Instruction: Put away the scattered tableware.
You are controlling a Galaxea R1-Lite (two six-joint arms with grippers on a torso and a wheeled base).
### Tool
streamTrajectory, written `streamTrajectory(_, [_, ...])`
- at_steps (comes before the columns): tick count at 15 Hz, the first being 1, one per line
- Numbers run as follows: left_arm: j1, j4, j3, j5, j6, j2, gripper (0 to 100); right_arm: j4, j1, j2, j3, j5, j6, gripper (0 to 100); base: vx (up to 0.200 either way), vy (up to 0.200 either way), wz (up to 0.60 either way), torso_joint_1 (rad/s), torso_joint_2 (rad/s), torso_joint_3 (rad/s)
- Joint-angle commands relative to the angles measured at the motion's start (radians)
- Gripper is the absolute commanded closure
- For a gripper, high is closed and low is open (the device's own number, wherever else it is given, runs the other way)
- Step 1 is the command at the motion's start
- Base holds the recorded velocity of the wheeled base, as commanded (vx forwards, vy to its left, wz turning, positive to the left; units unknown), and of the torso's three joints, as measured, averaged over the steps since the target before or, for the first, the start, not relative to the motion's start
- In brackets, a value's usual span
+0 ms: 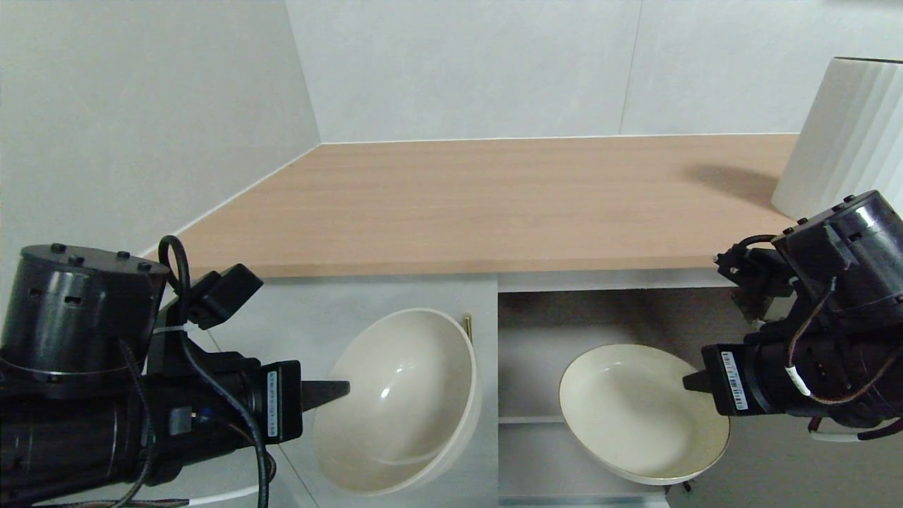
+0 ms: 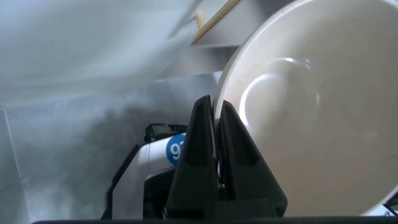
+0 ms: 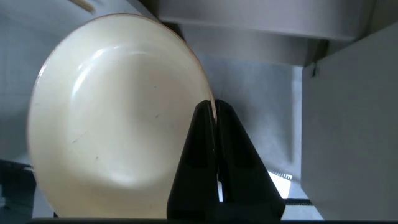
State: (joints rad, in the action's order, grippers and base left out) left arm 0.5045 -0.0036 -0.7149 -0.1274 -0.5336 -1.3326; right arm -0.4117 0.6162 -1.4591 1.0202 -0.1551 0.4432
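Note:
My left gripper [image 1: 343, 390] is shut on the rim of a deep cream bowl [image 1: 395, 398], held tilted in front of the closed left cabinet door. The left wrist view shows the fingers [image 2: 202, 127] pinching the bowl's [image 2: 311, 106] edge. To the right, my right gripper [image 1: 688, 383] is shut on the rim of a shallower cream plate-bowl [image 1: 638, 413], held in front of the open cabinet compartment [image 1: 536, 317] below the counter. In the right wrist view the fingers [image 3: 204, 127] clamp the dish's [image 3: 118, 106] edge.
A wooden countertop [image 1: 494, 204] runs across the view against white walls. A white ribbed container [image 1: 843, 134] stands at its far right. The open cabinet has a shelf [image 1: 529, 420] inside; a gold handle [image 1: 468, 324] marks the left door's edge.

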Motion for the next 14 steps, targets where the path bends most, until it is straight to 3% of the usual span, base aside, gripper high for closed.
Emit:
streamTrajectory(1, [0.000, -0.001, 0.000, 0.000, 0.000, -0.002, 100, 0.001, 0.000, -0.007, 0.000, 0.000, 0.000, 100, 0.000, 0.000, 0.00, -0.119, 0.46, 0.315])
streamTrajectory(5, [0.000, -0.001, 0.000, 0.000, 0.000, -0.002, 100, 0.001, 0.000, -0.012, 0.000, 0.000, 0.002, 100, 0.000, 0.000, 0.00, -0.076, 0.35, 0.262])
streamTrajectory(14, [0.002, -0.001, 0.000, -0.001, 0.000, -0.004, 100, 0.019, -0.035, -0.171, -0.008, 0.003, 0.002, 100, 0.000, 0.000, 0.00, -0.006, 0.02, 0.010])
